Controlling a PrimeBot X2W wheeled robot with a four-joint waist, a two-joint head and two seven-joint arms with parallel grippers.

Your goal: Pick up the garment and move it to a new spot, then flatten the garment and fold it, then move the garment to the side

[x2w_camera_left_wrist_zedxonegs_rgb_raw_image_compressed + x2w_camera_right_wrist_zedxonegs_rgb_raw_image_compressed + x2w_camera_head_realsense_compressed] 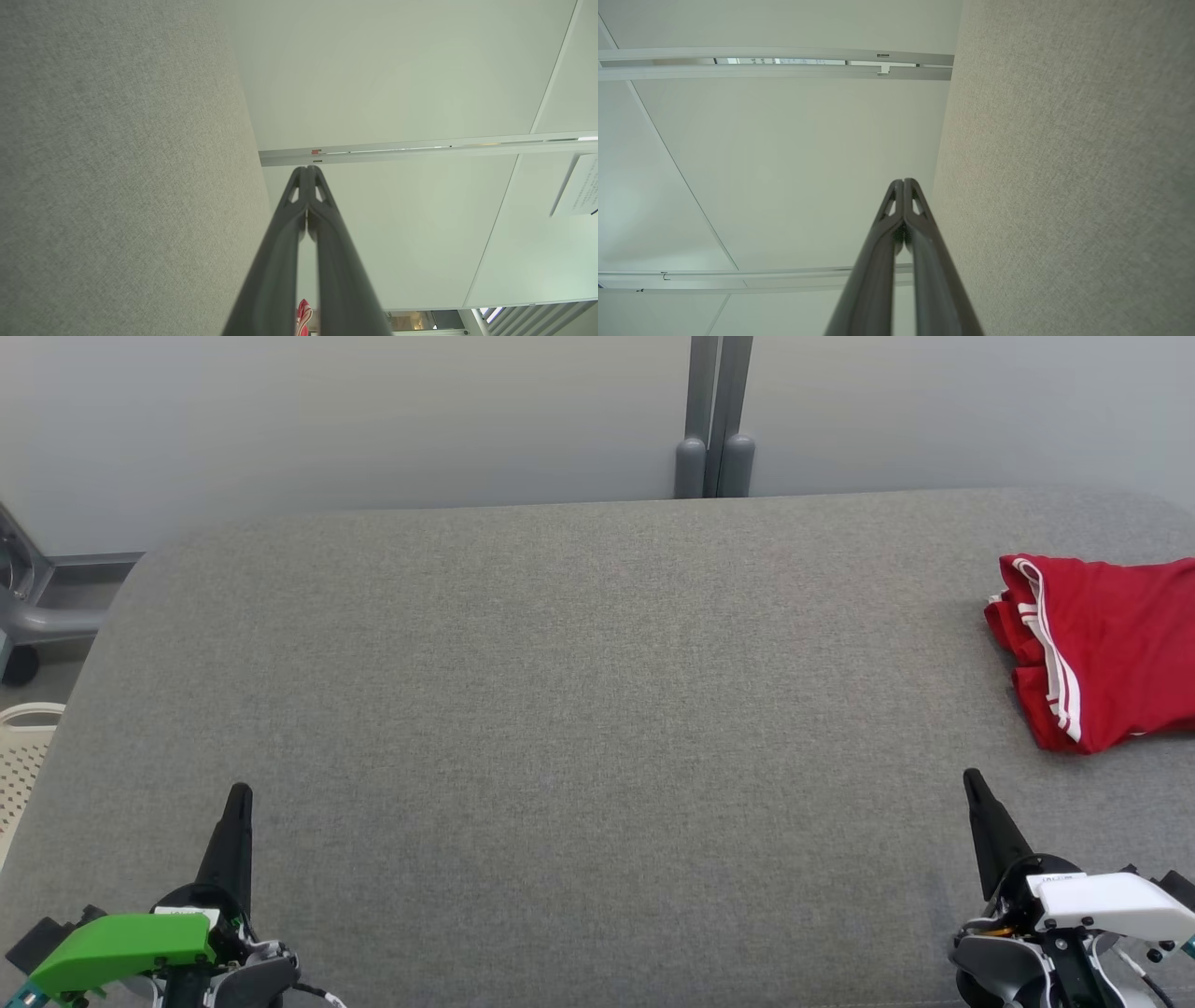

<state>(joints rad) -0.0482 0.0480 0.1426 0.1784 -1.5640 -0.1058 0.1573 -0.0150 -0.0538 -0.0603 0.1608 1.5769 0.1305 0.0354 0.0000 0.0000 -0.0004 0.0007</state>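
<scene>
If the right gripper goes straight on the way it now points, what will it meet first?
Probably nothing near. The shut right gripper points over the grey surface, passing left of the red garment. The pale wall beyond seems first, but depth is unclear.

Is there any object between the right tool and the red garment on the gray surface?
Nothing visible stands in the way. The right tool, shut, is near the front edge, and the red garment lies farther back and to its right, partly cut off by the picture's edge. Between them lies bare gray surface.
</scene>
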